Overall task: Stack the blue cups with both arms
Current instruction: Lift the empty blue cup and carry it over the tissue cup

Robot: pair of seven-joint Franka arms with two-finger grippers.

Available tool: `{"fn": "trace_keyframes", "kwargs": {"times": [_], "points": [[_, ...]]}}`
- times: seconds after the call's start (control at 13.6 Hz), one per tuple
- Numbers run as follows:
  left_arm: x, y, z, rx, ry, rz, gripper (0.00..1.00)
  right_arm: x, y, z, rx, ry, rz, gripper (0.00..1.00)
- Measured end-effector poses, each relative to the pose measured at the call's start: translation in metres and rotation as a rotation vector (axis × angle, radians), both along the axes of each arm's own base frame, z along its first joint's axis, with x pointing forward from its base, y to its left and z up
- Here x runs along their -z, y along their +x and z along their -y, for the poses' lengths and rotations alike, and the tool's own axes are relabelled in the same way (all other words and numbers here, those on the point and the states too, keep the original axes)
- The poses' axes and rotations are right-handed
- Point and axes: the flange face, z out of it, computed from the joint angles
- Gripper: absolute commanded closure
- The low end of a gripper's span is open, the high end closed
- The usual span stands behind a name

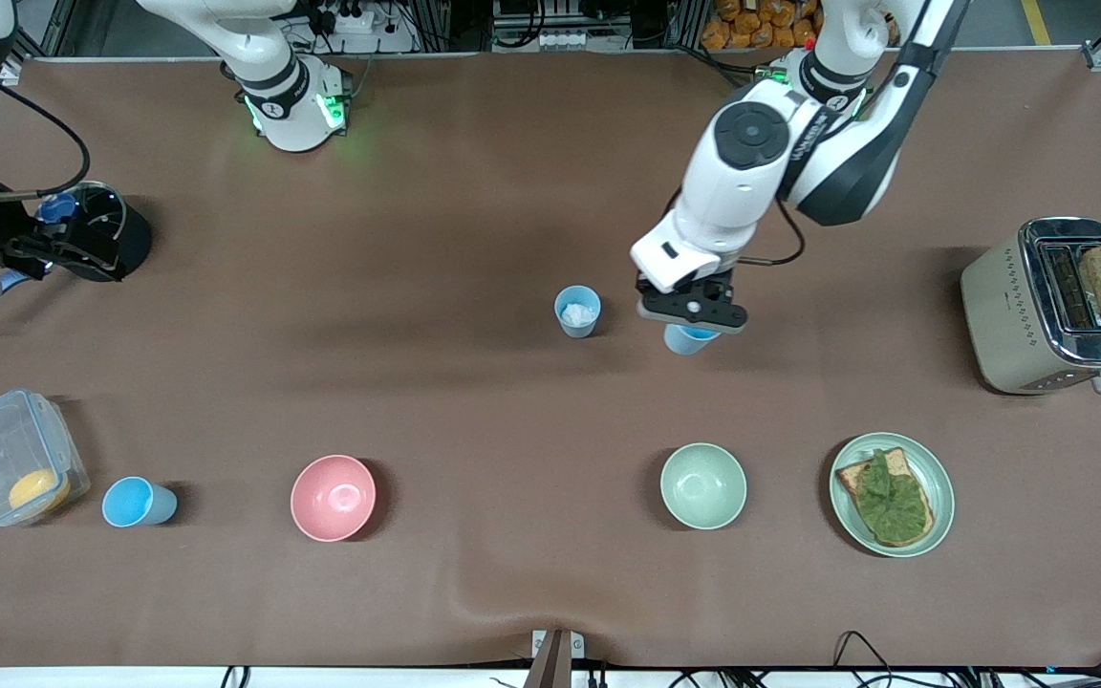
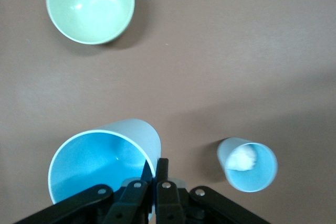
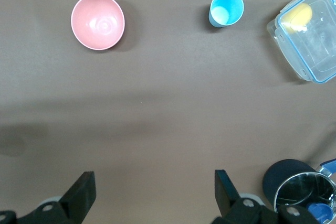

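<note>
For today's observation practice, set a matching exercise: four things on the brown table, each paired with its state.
1. small light-blue plastic cup with white stuff inside
2. round pale green bowl
3. beige metal toaster
4. left pincer

A. holds a bread slice
B. stands empty
C. shut on another blue cup's rim
D. stands beside the held cup

Pairs: 1-D, 2-B, 3-A, 4-C

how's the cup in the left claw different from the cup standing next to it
The held cup is pinched at its rim by the shut left claw; the middle cup stands free on the table. The held cup looks empty inside, while the middle cup has something white in its bottom. The held cup is toward the left arm's end, the middle cup beside it. Both are light-blue tapered tumblers, open side up.
</note>
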Motion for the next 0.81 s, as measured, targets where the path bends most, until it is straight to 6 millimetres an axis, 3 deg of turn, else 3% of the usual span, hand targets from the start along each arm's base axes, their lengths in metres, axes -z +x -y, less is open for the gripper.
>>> {"fn": "trace_keyframes", "kwargs": {"times": [0.29, 0.59, 0.81], "points": [[0.009, -0.018, 0.06, -0.023, -0.011, -0.051, 1.0, 0.0, 0.0, -0.002, -0.004, 0.001, 0.001, 0.0], [0.01, -0.021, 0.085, -0.023, -0.042, -0.07, 1.0, -0.001, 0.0, -0.003, -0.006, 0.001, 0.005, 0.0], [0.029, -0.043, 0.112, -0.008, -0.018, -0.093, 1.0, -0.003, 0.001, -0.004, -0.011, 0.001, 0.009, 0.0]]}}
